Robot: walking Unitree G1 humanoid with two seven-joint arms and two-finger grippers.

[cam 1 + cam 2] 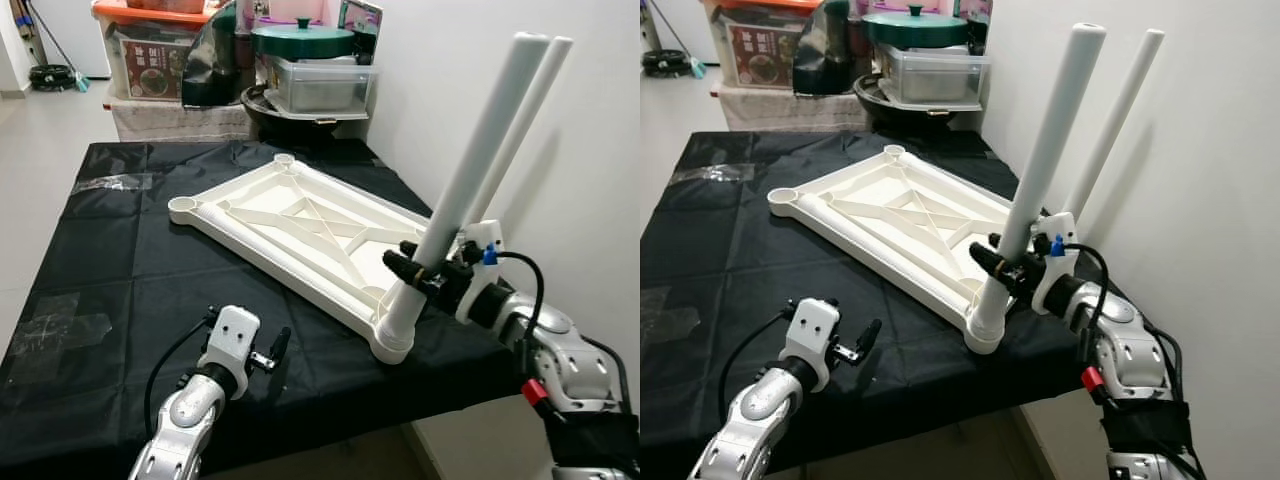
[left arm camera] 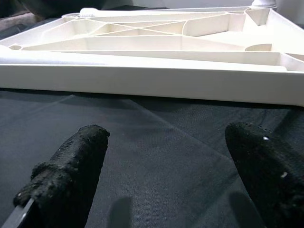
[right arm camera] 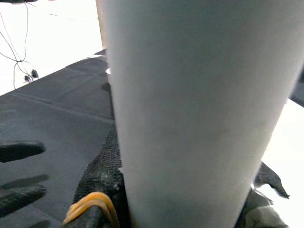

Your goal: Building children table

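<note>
Right pincer (image 1: pixel 1008 268) clenches a white table leg (image 1: pixel 1040 165) seated in the overturned tabletop's (image 1: pixel 890 215) corner socket; left pincer (image 1: pixel 865 340) released beside it.

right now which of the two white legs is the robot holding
The nearer leg, standing in the tabletop's near corner; right gripper clamps it. The other leg stands behind.

Both eye views look forward and down from the head over the black-clothed desk (image 1: pixel 120 250). The left wrist camera skims low toward the tabletop frame (image 2: pixel 152 80); the right wrist camera presses close against a leg (image 3: pixel 190 114).
</note>
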